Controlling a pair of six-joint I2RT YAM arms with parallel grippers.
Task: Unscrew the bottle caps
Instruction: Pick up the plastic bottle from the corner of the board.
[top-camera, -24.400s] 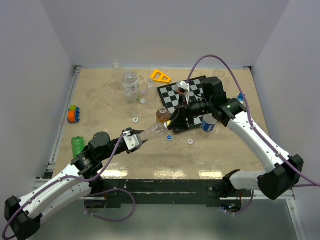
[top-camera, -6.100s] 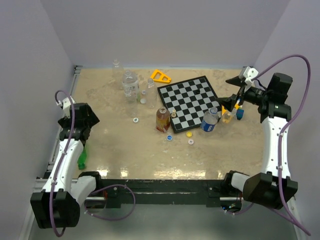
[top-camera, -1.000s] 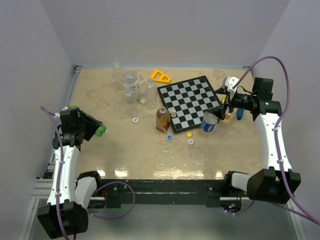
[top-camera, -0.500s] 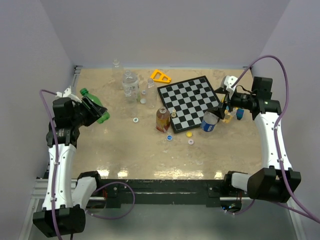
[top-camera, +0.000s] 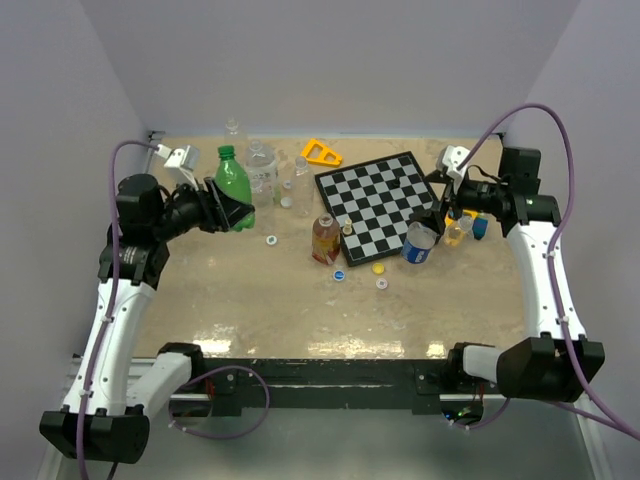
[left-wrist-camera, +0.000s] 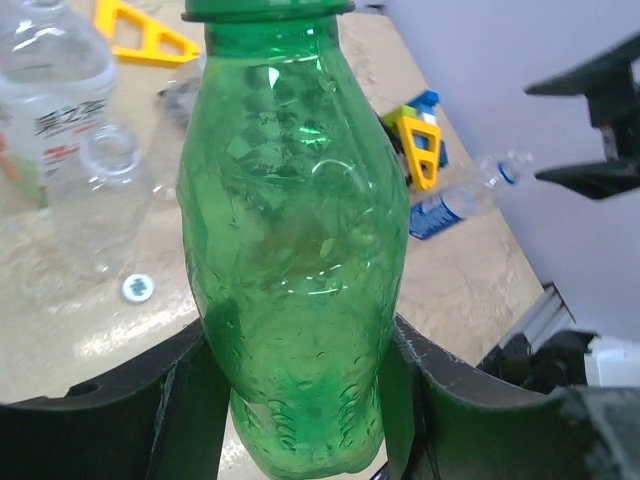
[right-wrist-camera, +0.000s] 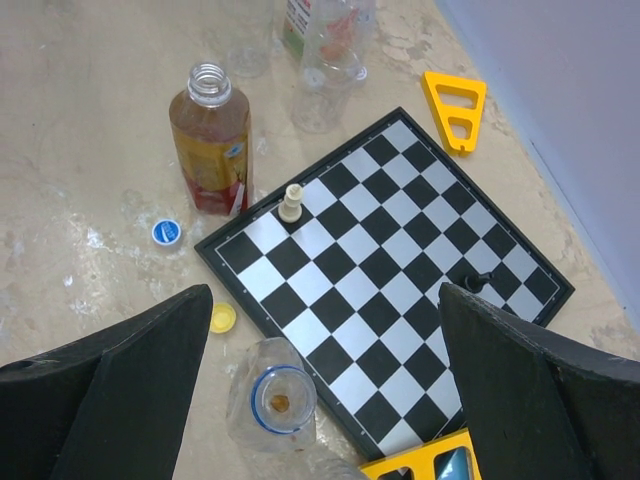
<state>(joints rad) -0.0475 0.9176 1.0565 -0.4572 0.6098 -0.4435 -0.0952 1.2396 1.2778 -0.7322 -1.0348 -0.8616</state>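
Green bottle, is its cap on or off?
On. A green cap sits on the neck of the green bottle gripped by the left hand.

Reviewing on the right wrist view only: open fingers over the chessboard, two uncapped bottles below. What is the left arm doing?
Observer: The left fingers grip a green bottle, roughly upright.
Operator: Is it capped?
Observer: Yes, a green cap sits on its neck.
Operator: Where over the table?
Observer: Back left, beside the clear bottles.
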